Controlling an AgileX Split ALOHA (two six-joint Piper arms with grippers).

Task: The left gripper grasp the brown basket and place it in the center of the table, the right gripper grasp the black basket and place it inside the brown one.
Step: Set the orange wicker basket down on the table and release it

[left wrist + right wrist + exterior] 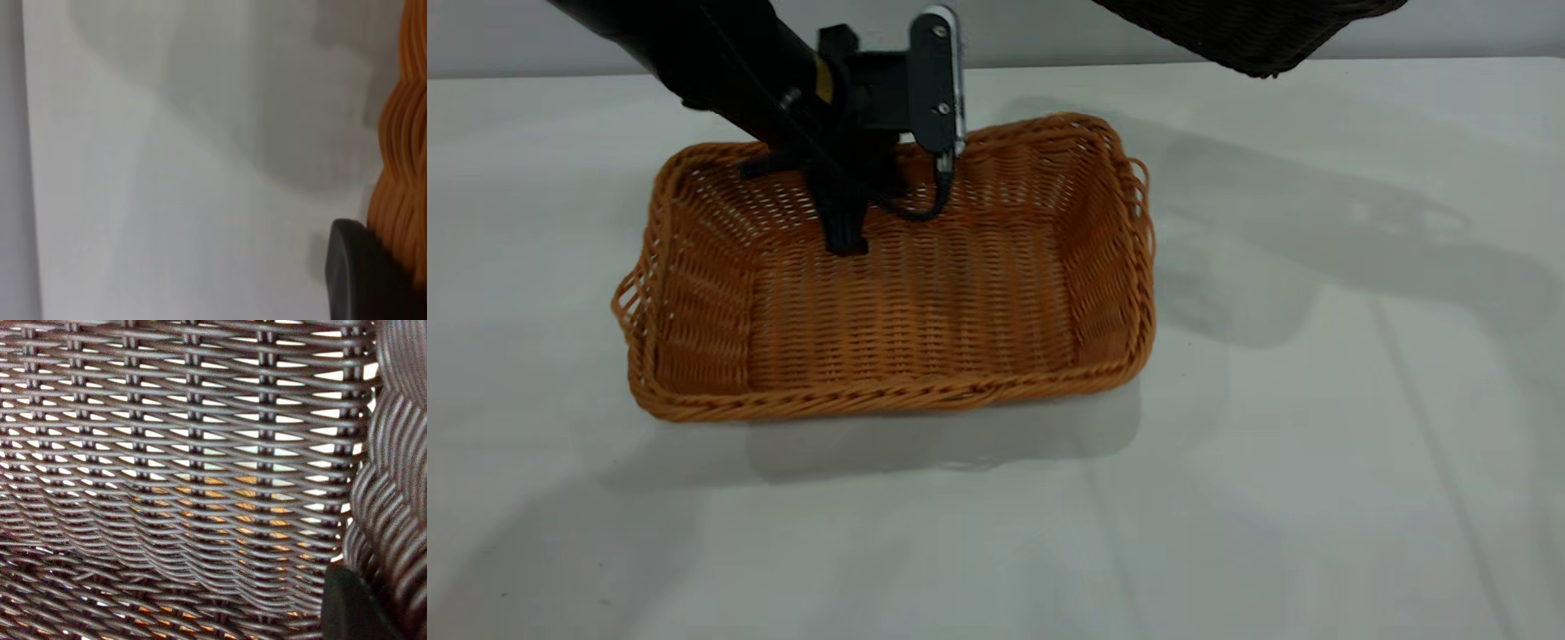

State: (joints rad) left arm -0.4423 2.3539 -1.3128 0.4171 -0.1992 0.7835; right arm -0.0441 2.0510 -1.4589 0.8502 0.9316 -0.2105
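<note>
The brown basket (925, 293) sits flat on the white table (1316, 462), left of centre. My left gripper (845, 238) reaches down at the basket's far wall, one finger inside, and is shut on the braided rim. In the left wrist view a black finger (353, 280) presses against the orange braid (403, 167). The black basket (1245, 31) hangs in the air at the top right, partly out of frame. My right gripper is out of the exterior view; its finger (350, 607) clamps the dark braided rim (393, 487), shut on it.
Orange weave shows through the gaps of the black basket's wall (247, 519) in the right wrist view. Bare white tabletop (167, 200) lies to the right of and in front of the brown basket. The table's far edge runs along the back.
</note>
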